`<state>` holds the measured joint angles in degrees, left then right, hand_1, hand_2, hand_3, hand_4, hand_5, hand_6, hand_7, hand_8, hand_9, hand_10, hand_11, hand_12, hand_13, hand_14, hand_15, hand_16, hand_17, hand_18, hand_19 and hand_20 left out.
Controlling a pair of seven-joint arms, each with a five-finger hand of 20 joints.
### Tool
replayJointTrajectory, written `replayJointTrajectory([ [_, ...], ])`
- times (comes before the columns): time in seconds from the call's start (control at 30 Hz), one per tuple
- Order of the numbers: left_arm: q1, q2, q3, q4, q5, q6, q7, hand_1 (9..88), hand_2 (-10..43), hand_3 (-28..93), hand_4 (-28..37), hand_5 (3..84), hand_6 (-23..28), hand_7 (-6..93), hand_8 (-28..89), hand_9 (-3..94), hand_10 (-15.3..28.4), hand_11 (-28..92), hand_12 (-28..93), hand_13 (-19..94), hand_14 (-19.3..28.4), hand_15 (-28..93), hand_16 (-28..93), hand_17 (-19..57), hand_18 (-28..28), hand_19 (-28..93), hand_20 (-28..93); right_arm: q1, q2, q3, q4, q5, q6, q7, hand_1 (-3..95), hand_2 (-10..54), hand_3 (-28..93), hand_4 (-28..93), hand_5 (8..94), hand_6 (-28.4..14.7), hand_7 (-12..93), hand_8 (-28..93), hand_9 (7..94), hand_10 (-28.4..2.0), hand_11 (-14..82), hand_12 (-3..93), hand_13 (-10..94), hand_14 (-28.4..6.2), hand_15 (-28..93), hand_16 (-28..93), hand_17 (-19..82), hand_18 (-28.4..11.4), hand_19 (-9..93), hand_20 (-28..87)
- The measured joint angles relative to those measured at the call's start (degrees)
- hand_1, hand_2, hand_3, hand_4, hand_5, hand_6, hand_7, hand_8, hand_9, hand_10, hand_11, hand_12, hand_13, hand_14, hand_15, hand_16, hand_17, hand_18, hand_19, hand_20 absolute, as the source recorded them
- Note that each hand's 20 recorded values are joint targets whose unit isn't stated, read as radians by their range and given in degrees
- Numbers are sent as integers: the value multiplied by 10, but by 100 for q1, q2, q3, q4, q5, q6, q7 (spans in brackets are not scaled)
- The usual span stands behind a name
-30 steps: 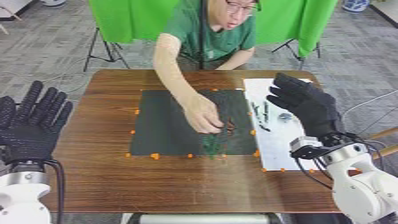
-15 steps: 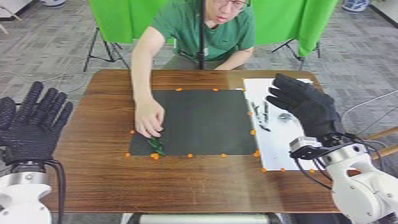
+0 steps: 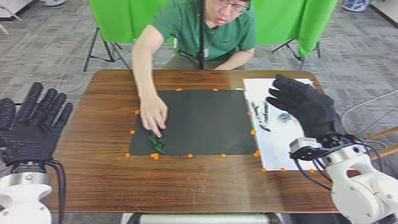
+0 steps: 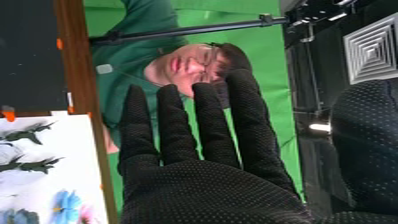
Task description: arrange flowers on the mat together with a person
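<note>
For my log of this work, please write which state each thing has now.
dark mat: spread flat
green sprig: lying on the mat
person's hand: fingers down at the sprig
white sheet: laid flat
blue flower: lying on the sheet
left robot hand: open, raised
right robot hand: open, raised

Your left arm and right arm are white, with smooth, rounded shells. Your left hand and right hand wear black fabric gloves, finely dotted with pale specks. You have a silvery collar below the left glove, a black cable beside it, and thin black cables looping by your right wrist. The person wears a green short-sleeved shirt and glasses.
</note>
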<state>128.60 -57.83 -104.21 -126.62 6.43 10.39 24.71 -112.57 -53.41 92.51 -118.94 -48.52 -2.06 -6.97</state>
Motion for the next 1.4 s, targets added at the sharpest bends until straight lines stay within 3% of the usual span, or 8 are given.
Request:
replayJointTrajectory([
  [1.03,0,7,45,3,-4,4,-5,217,164,707,-283,417,67,90,-88,346,136,157,82,238,112,212,-67,-37,112,268,103,-98,-4,179,-36,4,142,-30,158,76,736,-214,427,-20,105,-89,372,-114,35,112,291,-120,79,158,99,-161,305,120],
  [1.13,0,7,57,3,-4,3,-5,217,164,707,-283,415,67,90,-88,346,136,156,82,238,112,211,-67,-37,112,268,103,-131,1,234,-48,4,156,-41,163,71,735,-214,426,-21,106,-89,368,-126,34,113,290,-120,78,158,100,-158,306,120],
  [1.4,2,7,55,3,-4,2,0,218,164,706,-283,416,67,90,-88,346,137,156,82,238,113,211,-66,-38,113,269,103,-476,124,582,-209,-43,762,-113,164,59,738,-214,424,-26,113,-91,365,-137,33,120,290,-120,77,158,104,-152,302,118],
])
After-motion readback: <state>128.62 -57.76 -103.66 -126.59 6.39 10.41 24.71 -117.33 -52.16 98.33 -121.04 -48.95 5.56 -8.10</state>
